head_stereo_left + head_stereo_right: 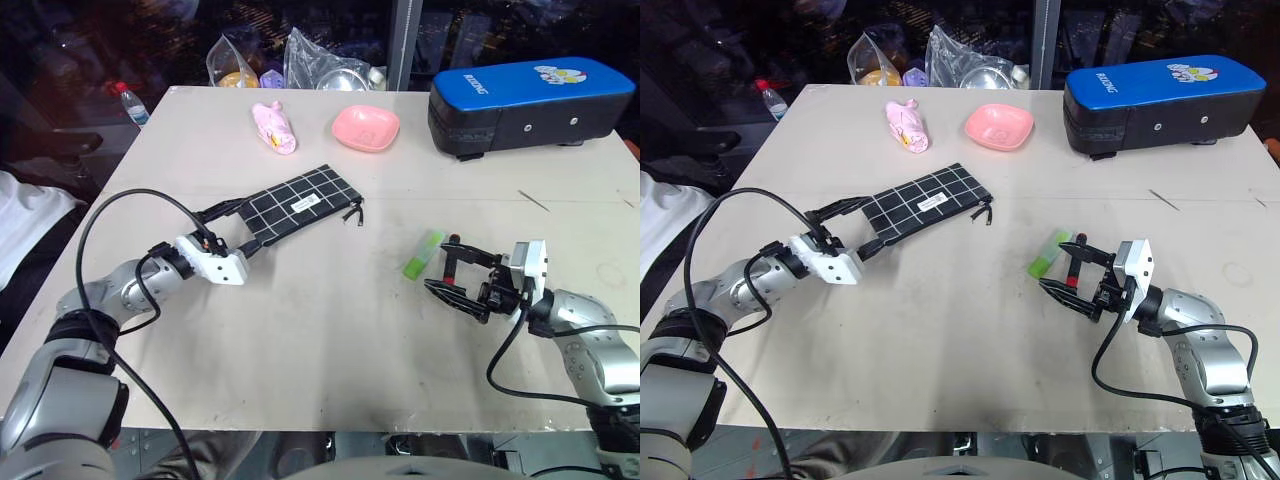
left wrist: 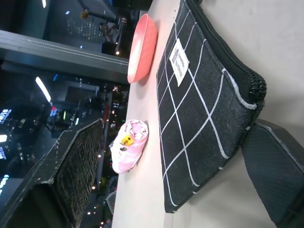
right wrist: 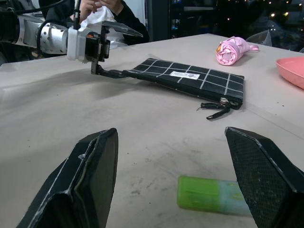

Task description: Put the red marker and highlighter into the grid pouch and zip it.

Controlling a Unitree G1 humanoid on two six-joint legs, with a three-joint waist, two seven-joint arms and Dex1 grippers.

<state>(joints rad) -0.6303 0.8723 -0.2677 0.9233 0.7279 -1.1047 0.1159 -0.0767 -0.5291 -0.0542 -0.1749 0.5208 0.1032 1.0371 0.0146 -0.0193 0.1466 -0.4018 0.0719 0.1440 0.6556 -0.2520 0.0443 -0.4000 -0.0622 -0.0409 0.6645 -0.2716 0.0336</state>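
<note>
The grid pouch [image 1: 300, 205] lies flat on the table left of centre, with its zipper pull [image 1: 355, 215] at its right end. My left gripper [image 1: 252, 224] is open, and its two fingers straddle the pouch's left end. The green highlighter [image 1: 423, 254] lies on the table right of centre, just ahead of my right gripper [image 1: 437, 266], which is open. A slim dark stick with a red end, the red marker [image 1: 1073, 268], shows crosswise between the right fingers. I cannot tell whether it rests on the table beneath them.
A large blue-and-black case [image 1: 530, 105] stands at the back right. A pink bowl [image 1: 366, 127] and a pink folded thing [image 1: 273, 127] sit behind the pouch. Plastic bags [image 1: 320, 65] lie at the far edge. A person [image 3: 102, 14] sits beyond the table's left side.
</note>
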